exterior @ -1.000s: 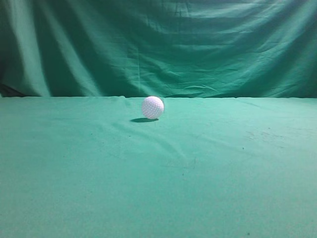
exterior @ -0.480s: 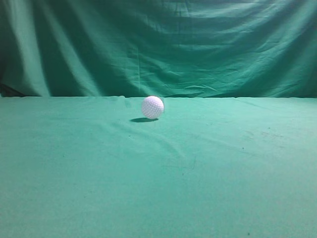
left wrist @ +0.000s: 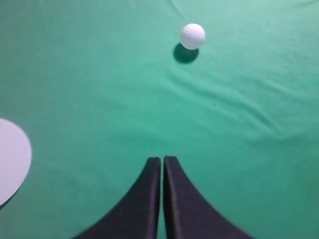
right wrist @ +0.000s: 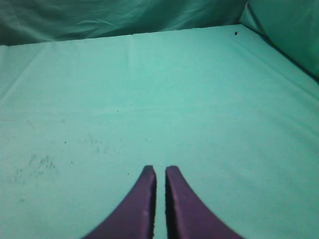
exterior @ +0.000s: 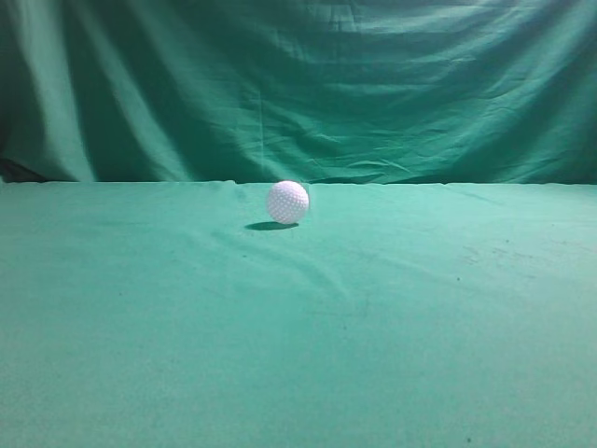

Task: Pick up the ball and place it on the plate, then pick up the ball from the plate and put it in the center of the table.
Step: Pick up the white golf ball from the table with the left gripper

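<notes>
Both tools sit empty above the desk. From its wrist view, the left tool (left wrist: 162, 160) has its two dark fingers pressed together with only a hairline seam between them; the right tool (right wrist: 160, 170) is likewise closed, with nothing in front of it but green cloth. The ball (exterior: 287, 202) rests free on the desk (exterior: 298, 355), far back near the draped backdrop (exterior: 298, 84), roughly mid-width in the exterior view. In the left wrist view it lies well ahead of the fingertips and slightly right, while the plate (left wrist: 12, 162) shows only as a white arc at the left edge, well apart from the ball.

My judgement of the risks: a closed tool descending would knock the ball away, so the fingers must part first. Wrinkles in the cloth could steer a nudged ball unpredictably.

Being a sphere, the ball has no long axis and points nowhere; any approach angle suits.
</notes>
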Motion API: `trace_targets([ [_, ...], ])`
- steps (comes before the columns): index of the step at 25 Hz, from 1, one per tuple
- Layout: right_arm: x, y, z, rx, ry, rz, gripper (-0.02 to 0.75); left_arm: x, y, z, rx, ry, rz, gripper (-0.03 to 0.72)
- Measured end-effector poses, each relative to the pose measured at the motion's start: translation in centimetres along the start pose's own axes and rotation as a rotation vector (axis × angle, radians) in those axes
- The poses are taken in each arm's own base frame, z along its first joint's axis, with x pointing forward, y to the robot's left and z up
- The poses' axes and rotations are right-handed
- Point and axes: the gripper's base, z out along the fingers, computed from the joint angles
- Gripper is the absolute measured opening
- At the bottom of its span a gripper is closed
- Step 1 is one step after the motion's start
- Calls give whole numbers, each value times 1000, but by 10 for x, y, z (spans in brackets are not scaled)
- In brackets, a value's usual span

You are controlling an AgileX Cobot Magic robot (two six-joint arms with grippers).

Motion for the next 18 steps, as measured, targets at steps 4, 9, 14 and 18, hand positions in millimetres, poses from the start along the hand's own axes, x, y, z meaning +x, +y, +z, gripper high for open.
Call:
trace_targets([
  [4, 0, 0, 0, 0, 0, 0, 67, -22, -12, 40, 98, 92, 80, 0],
  [9, 0, 0, 0, 0, 0, 0, 67, -49, -23, 99, 148, 190, 174, 0],
  [14, 0, 0, 0, 0, 0, 0, 67, -77, -17, 155, 156, 238, 186, 0],
  [18, 0, 0, 0, 0, 0, 0, 67, -96, -14, 194, 186, 284, 194, 0],
])
